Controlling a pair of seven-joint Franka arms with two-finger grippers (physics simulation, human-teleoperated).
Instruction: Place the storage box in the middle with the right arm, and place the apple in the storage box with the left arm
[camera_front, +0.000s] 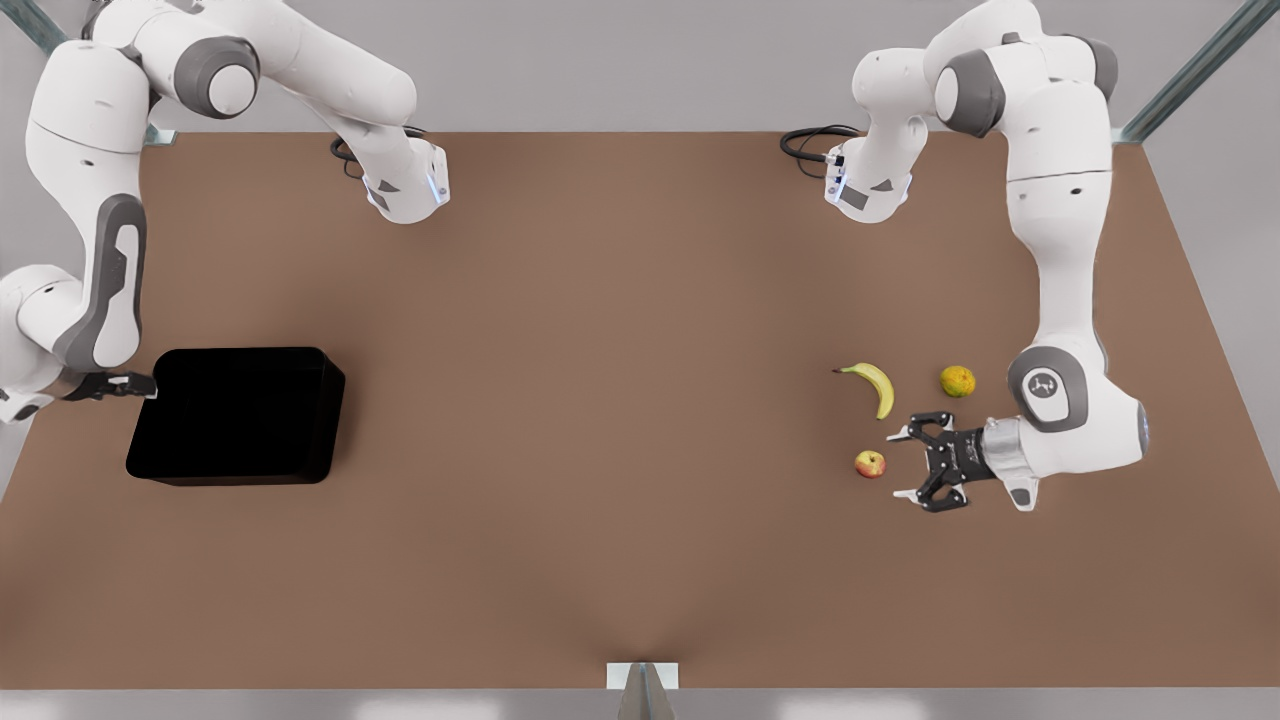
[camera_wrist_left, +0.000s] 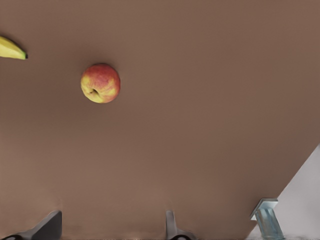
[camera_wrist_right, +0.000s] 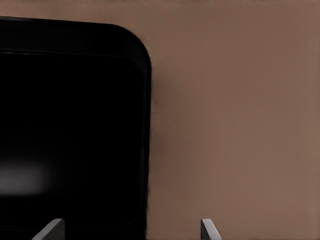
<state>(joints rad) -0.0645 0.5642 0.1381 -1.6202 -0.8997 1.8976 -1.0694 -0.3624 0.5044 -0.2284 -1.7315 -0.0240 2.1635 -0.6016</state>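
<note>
Both steps remain: the box (camera_front: 238, 415) sits at the front view's left with the right gripper (camera_front: 140, 385) spread at its rim, holding nothing, while the left gripper (camera_front: 908, 465) gapes empty just beside the apple (camera_front: 870, 464) on the table (camera_front: 600, 400).

Arm shells: glossy white, rounded, tube-like links.
Joints: dark grey caps and grey inset panels along the links.
Bases: white blocks with grey patches and a small blue light.
Cables: black loops beside each base.
left gripper (camera_front: 908, 465): black skeleton-like hand, pale fingertips, silver wrist collar.
right gripper (camera_front: 150, 384): black hand.
Marking: small white logo on a grey joint cap.
</note>
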